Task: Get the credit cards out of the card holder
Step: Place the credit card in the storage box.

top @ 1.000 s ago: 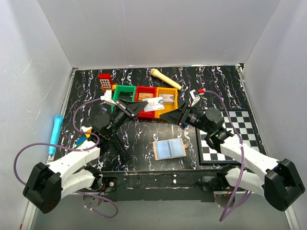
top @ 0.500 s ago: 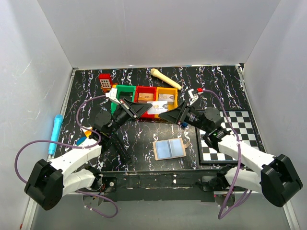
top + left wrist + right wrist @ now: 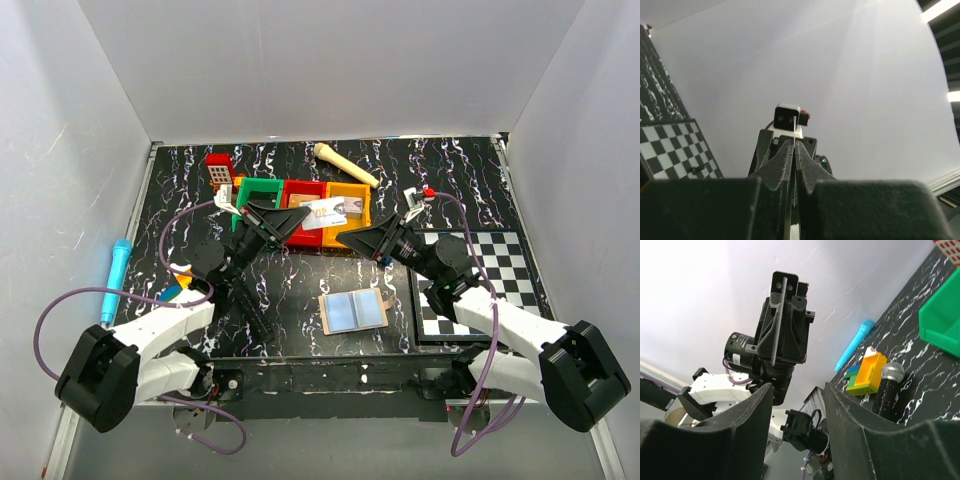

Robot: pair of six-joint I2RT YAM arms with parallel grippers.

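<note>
The card holder (image 3: 352,311) is lying flat and open on the table (image 3: 450,170), lower centre of the overhead view. Its pale blue-grey lining faces up and neither arm is touching it. Both arms are up above it, pointing at each other.

The left hand (image 3: 303,221) is pinched tight on a pale card (image 3: 326,212). In the picture the card sticks out over the red bin (image 3: 300,192), which sits between the green bin (image 3: 262,187) and the orange bin (image 3: 362,192) in the upper middle. In the left wrist view the fingers (image 3: 782,160) are pressed together, with the thin white edge of the card (image 3: 794,175) caught between them.

The right hand (image 3: 344,239) sits just right of and below the card with its fingers spread apart. Its own wrist view shows a wide gap between the fingers (image 3: 747,420). Through that gap you can see the left hand (image 3: 785,325) holding the card (image 3: 781,315) edge-on. I can't tell whether the right hand actually touches the card.

The chequered board (image 3: 500,250) is on the right, and a blue toy microphone (image 3: 115,275) is at the far left.
</note>
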